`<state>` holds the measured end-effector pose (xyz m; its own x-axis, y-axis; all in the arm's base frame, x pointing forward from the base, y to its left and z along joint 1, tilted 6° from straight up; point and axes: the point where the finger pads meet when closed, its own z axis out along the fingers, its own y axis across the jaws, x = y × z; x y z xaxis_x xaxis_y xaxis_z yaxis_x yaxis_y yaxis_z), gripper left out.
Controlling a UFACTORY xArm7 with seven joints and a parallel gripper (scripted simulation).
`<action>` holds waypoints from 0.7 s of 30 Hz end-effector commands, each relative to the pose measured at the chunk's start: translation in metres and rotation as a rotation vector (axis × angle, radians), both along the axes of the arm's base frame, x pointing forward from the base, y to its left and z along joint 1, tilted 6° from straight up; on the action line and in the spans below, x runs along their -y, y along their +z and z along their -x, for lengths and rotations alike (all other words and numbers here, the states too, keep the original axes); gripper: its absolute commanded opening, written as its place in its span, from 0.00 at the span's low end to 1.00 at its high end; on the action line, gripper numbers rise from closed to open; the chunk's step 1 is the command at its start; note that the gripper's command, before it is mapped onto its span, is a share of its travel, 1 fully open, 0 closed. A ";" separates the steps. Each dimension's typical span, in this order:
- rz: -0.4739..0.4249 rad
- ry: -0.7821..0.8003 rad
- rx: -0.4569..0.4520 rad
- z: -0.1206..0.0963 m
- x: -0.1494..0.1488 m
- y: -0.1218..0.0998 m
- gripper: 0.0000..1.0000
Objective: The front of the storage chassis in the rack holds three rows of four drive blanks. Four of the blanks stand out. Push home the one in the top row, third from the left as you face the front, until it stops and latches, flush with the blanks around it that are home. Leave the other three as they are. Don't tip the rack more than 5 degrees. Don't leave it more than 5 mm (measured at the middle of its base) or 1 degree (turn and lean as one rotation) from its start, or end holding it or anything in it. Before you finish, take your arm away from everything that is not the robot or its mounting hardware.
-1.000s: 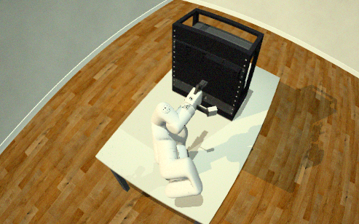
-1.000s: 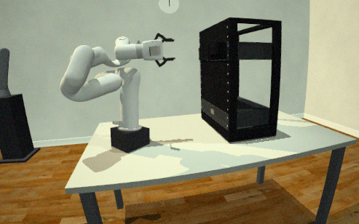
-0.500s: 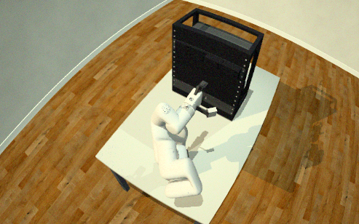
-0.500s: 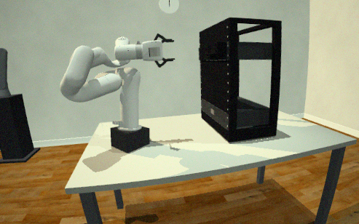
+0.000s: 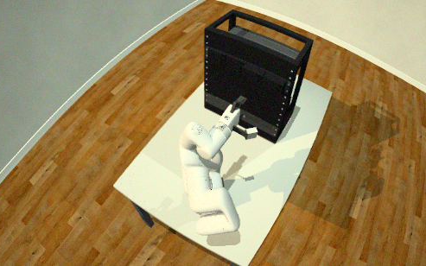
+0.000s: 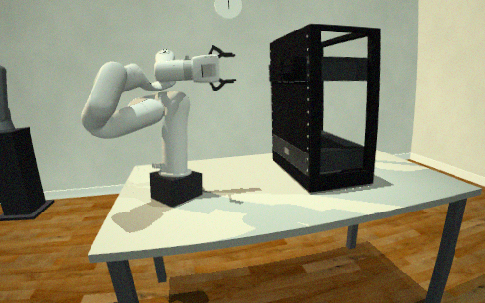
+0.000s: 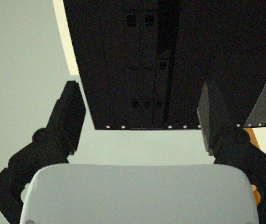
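The black rack (image 5: 306,41) (image 6: 310,103) (image 7: 117,43) stands upright at the far end of the white table (image 5: 158,181) (image 6: 318,207). The storage chassis (image 6: 288,64) (image 5: 262,41) sits in the rack's top part. Its dark front takes up the upper middle of the wrist view, where the single blanks are too dark to tell apart and I cannot tell which stand out. My gripper (image 5: 238,104) (image 6: 232,67) (image 7: 141,94) is open and empty. It points level at the rack's front, at about the chassis's height, with a clear gap between fingertips and front.
A grey-fronted unit (image 6: 288,154) sits in the rack's bottom part. The arm's black base (image 6: 175,187) stands near the table's left end. A black pedestal with a grey pipe (image 6: 13,172) stands on the floor at the far left.
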<state>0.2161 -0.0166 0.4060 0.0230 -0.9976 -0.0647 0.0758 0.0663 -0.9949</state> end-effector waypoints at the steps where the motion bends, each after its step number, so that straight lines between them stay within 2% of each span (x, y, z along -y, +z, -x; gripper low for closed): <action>1: 0.000 0.001 0.001 -0.001 0.000 0.001 1.00; 7: 0.000 0.001 0.002 -0.013 -0.002 0.001 1.00; 17: 0.000 0.001 0.002 -0.062 -0.008 0.003 1.00; 19: 0.000 0.001 0.002 -0.062 -0.008 0.003 1.00; 21: 0.000 0.001 0.002 -0.072 -0.010 0.003 1.00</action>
